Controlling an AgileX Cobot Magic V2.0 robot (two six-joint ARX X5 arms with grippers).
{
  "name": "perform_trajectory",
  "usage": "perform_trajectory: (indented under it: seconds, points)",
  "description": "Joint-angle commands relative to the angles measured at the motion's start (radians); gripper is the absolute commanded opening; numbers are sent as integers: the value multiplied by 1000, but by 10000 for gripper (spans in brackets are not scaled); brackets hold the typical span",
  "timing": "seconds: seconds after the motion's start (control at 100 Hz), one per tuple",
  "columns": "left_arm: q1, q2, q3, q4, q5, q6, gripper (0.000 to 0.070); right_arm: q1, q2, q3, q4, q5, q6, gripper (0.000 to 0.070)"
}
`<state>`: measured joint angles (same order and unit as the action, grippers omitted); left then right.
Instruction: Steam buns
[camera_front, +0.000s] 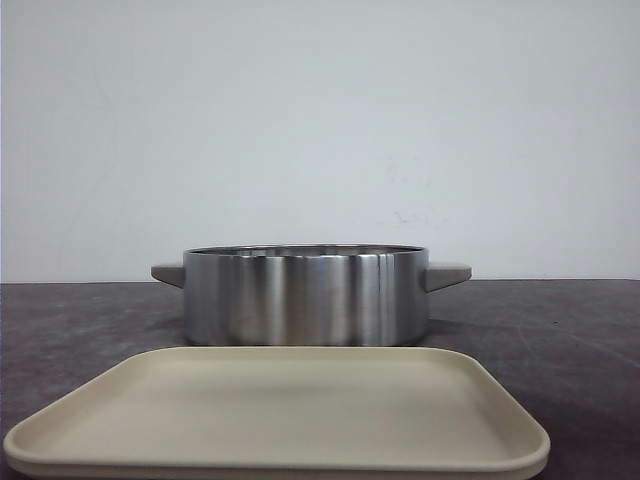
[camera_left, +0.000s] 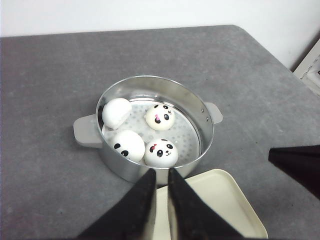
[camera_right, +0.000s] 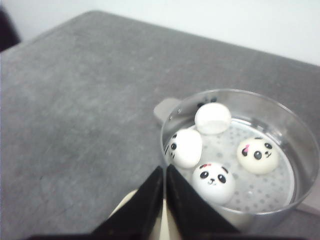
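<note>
Four buns (camera_left: 160, 152) inside steamer (camera_left: 200, 106); tray (camera_front: 280, 410) bare; both end effectors clenched, holding nothing (loading seemingly done; lid next?).

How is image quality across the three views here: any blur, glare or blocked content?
Front view: sharp, but the steamer pot wall shows streaky glare and hides the buns. Left wrist view: crisp, evenly lit; all four buns readable. Right wrist view: soft and slightly blurred, and the pincer is dark.
</note>
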<state>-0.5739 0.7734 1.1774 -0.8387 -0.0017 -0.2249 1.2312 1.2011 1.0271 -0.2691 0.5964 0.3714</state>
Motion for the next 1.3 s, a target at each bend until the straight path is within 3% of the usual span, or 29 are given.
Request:
perform_trajectory:
  seconds: [0.0,0.7,0.82,0.87,0.94,1.08,1.21,1.29]
  points:
    - [-5,3,10,8,-2,-4,0,13,6,14,11,9,4,8]
    - [-5,3,10,8,-2,-4,0,16,-9,14,13,6,4,7]
    - [-5,3,10,8,-2,-4,0,6,-57,13,-75,42,-1,7]
    - [-5,3,10,8,-2,-4,0,-14,-88,6,-106,40,-37,7]
    - [-5,3,10,8,-2,-4,0,-69,-147,-26,-103,21,-155,7]
    - [-5,3,10,8,-2,-4,0,-239,-311,-168,52,-76,-363,7]
    - [-5,3,10,8,-2,-4,0,-432,-521,-350,230,-159,-397,7]
    - [-5,3,10,8,-2,-4,0,-541,-627,-431,253,-205,-397,7]
